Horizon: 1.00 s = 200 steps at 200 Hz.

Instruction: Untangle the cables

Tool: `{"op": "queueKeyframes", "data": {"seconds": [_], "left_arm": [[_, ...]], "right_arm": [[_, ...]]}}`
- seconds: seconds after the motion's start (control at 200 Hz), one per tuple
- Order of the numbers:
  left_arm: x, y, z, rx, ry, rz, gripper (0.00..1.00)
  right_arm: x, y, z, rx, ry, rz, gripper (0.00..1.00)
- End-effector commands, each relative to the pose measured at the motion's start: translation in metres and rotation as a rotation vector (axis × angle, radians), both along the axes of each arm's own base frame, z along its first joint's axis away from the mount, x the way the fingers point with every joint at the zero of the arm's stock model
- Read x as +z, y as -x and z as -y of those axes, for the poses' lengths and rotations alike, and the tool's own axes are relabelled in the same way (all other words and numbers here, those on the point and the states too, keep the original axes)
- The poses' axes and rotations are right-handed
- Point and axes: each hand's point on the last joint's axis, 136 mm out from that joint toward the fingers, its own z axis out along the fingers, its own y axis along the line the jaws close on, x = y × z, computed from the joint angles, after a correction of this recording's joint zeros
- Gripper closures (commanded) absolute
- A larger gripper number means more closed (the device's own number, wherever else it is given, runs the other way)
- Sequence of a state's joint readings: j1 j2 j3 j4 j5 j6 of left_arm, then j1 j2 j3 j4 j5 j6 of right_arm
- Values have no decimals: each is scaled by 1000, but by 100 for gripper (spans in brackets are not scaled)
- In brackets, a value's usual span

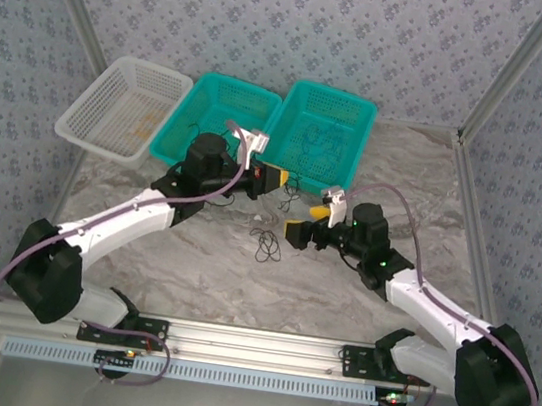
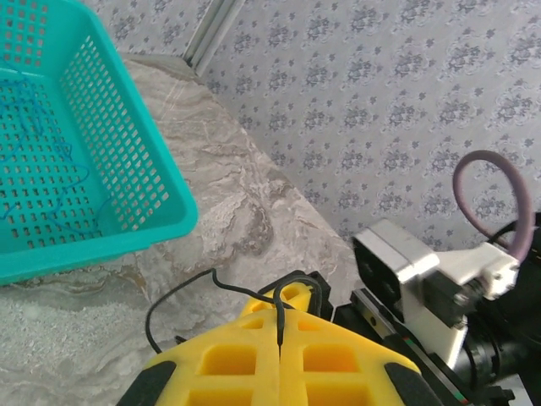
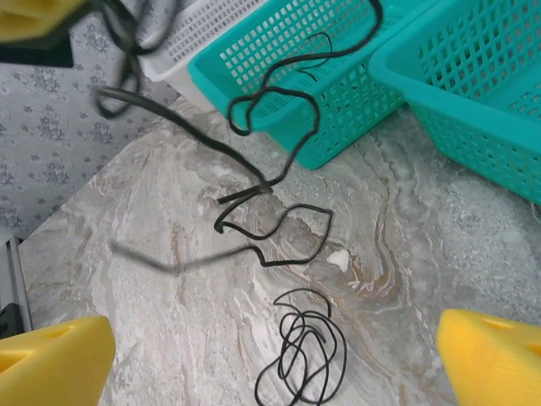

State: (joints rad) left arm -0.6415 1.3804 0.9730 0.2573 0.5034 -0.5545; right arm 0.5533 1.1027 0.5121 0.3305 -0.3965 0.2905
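My left gripper (image 2: 279,338) is shut on a thin black cable (image 2: 182,292) that curls out of the closed yellow jaws and trails down toward the marble table. From the right wrist view this strand (image 3: 270,182) hangs from the left gripper (image 3: 34,17) and its lower loops dangle above the table. A second black cable (image 3: 308,355) lies coiled on the table between the wide-apart fingers of my open right gripper (image 3: 275,372). From above, the left gripper (image 1: 272,178) sits by the teal baskets, the right gripper (image 1: 303,223) just right of the coil (image 1: 267,246).
Three baskets stand at the back: a white one (image 1: 69,129) with an orange strand, a middle teal one (image 1: 206,88), and a right teal one (image 1: 332,90) with thin blue strands. A blue cable (image 2: 51,161) lies in the teal basket (image 2: 127,228) beside my left gripper.
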Motion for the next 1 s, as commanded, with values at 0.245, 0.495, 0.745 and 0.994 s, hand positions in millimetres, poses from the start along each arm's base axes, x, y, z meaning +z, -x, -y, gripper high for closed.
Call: {"op": "queueKeyframes", "data": {"seconds": [0.245,0.495,0.745,0.994], "left_arm": [[20,-9,6,5,45,-5,100],[20,-8,6,3,46,-9,100],[17,-10,5,11,41,-18,100],[12,-24,-10,123,31,-39,100]], "right_arm": [[22,-33,0,-138,-29,145,15],[32,-51,7,-225,-12,194,67],[57,-42,2,-146,4,245,83],[49,-62,52,-430,89,223,100]]}}
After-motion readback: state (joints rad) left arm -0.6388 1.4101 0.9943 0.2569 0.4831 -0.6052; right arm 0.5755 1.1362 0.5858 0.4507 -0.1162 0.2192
